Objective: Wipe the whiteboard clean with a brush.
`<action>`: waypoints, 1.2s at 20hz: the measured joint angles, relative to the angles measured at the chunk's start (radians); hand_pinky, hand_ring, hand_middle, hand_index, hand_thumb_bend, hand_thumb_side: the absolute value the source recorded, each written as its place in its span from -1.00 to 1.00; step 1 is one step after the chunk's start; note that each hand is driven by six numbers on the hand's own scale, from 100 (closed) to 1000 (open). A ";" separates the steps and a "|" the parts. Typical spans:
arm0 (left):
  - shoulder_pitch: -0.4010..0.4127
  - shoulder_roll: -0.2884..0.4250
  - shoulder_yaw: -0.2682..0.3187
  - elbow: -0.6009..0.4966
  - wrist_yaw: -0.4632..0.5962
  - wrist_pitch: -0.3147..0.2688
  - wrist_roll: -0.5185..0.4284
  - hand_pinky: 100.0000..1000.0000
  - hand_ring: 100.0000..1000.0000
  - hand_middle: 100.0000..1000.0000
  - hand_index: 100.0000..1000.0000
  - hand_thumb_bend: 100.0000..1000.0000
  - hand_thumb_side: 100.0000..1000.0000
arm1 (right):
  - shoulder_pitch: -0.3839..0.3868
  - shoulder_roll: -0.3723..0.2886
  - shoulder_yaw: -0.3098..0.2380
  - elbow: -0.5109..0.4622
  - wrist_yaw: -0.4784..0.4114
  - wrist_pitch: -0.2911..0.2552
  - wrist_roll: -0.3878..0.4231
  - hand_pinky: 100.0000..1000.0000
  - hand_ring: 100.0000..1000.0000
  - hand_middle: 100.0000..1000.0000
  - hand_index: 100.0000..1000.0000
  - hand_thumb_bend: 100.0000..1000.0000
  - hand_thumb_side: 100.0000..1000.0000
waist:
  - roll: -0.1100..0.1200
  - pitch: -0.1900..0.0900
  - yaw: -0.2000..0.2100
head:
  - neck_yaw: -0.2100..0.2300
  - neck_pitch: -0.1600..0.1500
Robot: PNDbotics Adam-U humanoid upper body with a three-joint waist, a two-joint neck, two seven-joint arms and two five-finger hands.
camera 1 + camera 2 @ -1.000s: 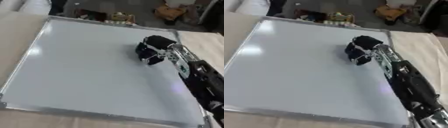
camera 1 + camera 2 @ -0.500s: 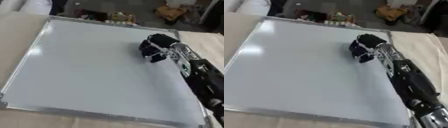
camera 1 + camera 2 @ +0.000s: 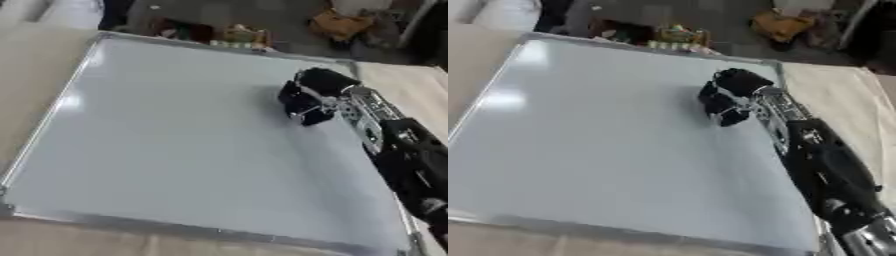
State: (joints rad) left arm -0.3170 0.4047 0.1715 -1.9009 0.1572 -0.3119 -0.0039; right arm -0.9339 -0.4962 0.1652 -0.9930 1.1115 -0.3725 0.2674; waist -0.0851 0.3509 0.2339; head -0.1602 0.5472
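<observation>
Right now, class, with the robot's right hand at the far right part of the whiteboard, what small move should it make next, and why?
Probably a short sweep toward the robot's left, across the board. The right hand is curled over something dark, likely the brush, on the whiteboard near its far right corner. The surface shows no clear marks, so I would simply carry the stroke on over the unwiped stretch.

One arm in shot, the right arm (image 3: 824, 165), and it's mostly black casing, thick and rounded along the forearm. Silver metal segments show at the wrist (image 3: 363, 107), pale against the dark shell. The right hand (image 3: 308, 96) is mostly black, bulky and blocky. Down at the bottom corner there's a silver, shiny joint (image 3: 870, 239).
</observation>
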 measured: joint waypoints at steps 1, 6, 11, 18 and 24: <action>0.000 0.000 0.000 0.000 0.000 0.000 0.000 0.38 0.07 -0.02 -0.35 -0.53 0.71 | 0.004 -0.002 0.005 -0.009 -0.010 -0.007 0.010 0.03 0.08 -0.83 -0.81 -1.00 -0.85 | 0.000 0.000 -0.001 | 0.000 0.000; 0.000 0.000 0.000 0.000 0.000 0.002 -0.001 0.38 0.07 -0.02 -0.35 -0.53 0.71 | 0.028 -0.006 0.040 -0.061 -0.050 -0.033 0.062 0.03 0.07 -0.83 -0.81 -1.00 -0.85 | -0.001 -0.007 -0.005 | 0.000 0.000; 0.000 0.000 0.000 0.000 0.000 0.006 -0.001 0.38 0.07 -0.02 -0.35 -0.52 0.70 | 0.039 -0.002 0.069 -0.100 -0.082 -0.050 0.111 0.02 0.06 -0.84 -0.81 -1.00 -0.86 | -0.002 -0.012 -0.005 | 0.000 0.000; 0.000 0.000 0.000 0.000 0.001 0.010 0.001 0.38 0.07 -0.02 -0.35 -0.52 0.70 | 0.047 0.022 0.106 -0.149 -0.126 -0.060 0.156 0.02 0.03 -0.85 -0.82 -1.00 -0.86 | -0.003 -0.018 -0.006 | -0.001 0.000; 0.000 0.000 0.000 0.000 0.002 0.013 0.004 0.38 0.07 -0.02 -0.35 -0.51 0.70 | 0.052 0.048 0.126 -0.173 -0.157 -0.057 0.186 0.00 0.01 -0.85 -0.82 -1.00 -0.87 | -0.003 -0.025 -0.006 | -0.002 0.005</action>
State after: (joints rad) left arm -0.3170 0.4047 0.1714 -1.9012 0.1590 -0.2987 -0.0001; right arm -0.8823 -0.4478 0.2915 -1.1664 0.9550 -0.4299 0.4537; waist -0.0885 0.3258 0.2283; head -0.1625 0.5522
